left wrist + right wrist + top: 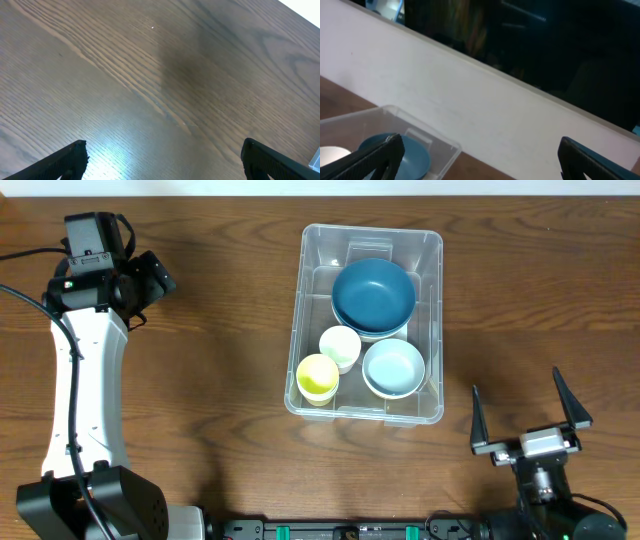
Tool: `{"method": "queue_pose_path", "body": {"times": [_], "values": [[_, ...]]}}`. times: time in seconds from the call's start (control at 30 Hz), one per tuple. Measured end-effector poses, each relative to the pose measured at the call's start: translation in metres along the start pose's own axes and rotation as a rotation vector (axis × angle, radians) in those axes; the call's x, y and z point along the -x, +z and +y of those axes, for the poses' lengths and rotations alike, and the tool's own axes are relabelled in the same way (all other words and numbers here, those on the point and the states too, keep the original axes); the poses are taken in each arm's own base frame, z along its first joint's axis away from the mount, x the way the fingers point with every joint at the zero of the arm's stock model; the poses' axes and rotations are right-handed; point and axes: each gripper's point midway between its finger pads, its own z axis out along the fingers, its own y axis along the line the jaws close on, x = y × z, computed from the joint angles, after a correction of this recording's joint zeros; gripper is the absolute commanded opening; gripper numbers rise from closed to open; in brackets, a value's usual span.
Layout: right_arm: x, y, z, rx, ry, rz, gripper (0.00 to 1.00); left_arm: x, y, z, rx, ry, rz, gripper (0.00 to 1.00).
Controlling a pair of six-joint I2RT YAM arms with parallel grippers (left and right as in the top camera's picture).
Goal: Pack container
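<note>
Packing is looking done: the container (371,232) is sitting mid-table, holding bowls (373,293) and cups (339,346).
The left gripper (164,157), far left, and the right gripper (515,380), near right, are gaping wide and empty; probably only parking is remaining.

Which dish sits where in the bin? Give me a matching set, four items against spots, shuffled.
All inside the container, overhead view; near means the robot's side.

Things:
1. dark blue bowl
2. light blue bowl
3. yellow cup
4. white cup

Places:
A. near-right corner
B. far half, stacked on another bowl
C. near-left corner
D. just behind the yellow cup, toward the middle

Pairs: 1-B, 2-A, 3-C, 4-D
</note>
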Motion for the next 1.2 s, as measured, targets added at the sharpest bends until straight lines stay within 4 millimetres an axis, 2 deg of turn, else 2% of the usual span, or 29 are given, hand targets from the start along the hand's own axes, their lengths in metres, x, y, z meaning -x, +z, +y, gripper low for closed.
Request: {"method": "queue_pose_path", "body": {"times": [0.23,0.5,0.77,1.2], "values": [[-0.019,0.007,0.006,-0.013,0.008,-0.051,0.99,0.0,0.0,0.0,0.0,0.0,0.0,0.98],[-0.056,0.01,0.006,-0.057,0.033,-0.039,0.99,0.0,0.0,0.0,0.0,0.0,0.0,0.98],[-0.099,0.01,0.017,-0.041,0.086,0.067,0.99,0.0,0.0,0.0,0.0,0.0,0.0,0.98],[-0.154,-0.001,0.038,0.026,0.138,0.297,0.99,0.0,0.0,0.0,0.0,0.0,0.0,0.98]]}}
